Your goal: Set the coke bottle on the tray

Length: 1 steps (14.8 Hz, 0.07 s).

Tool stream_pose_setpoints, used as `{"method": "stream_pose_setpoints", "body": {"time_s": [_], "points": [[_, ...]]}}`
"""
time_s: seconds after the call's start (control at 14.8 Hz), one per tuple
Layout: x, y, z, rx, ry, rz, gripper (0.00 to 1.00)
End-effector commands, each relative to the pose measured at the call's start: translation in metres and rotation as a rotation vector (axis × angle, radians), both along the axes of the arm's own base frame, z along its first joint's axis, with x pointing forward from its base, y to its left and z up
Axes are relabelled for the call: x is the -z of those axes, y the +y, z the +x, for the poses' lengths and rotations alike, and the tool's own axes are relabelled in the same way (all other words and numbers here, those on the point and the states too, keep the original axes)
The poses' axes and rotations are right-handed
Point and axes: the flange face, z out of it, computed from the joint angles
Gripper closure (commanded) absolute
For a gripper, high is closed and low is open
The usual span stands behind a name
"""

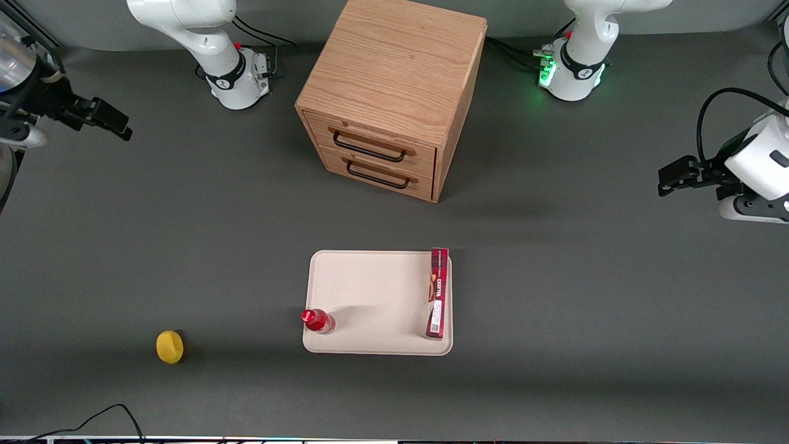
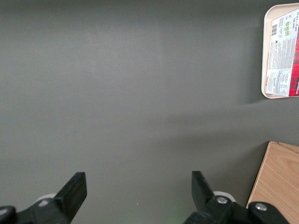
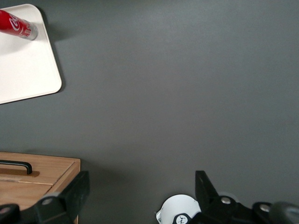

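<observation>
Coke bottle stands upright on the tray, at the corner nearest the front camera on the working arm's side — red box lies along the tray's edge toward the parked arm. End effector is wide open, holding nothing, high over the desk at the working arm's end — well apart from the tray.

Dark grey table; wooden 2-drawer cabinet w/ black handles; even light.

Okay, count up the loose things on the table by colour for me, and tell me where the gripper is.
Red: 2, coke bottle and long box, both on the tray
Yellow: 1, round object
Cream: 1, tray
Wood: 1, cabinet
Total: 5
The gripper is open, at the working arm's end.
</observation>
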Motion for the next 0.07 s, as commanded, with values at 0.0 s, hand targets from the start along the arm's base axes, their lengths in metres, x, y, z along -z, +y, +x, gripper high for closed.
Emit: {"method": "stream_pose_setpoints", "body": {"time_s": [0.0], "points": [[-0.0093,-0.0055,0.0017,0.004,-0.040,0.031,0.00]]}}
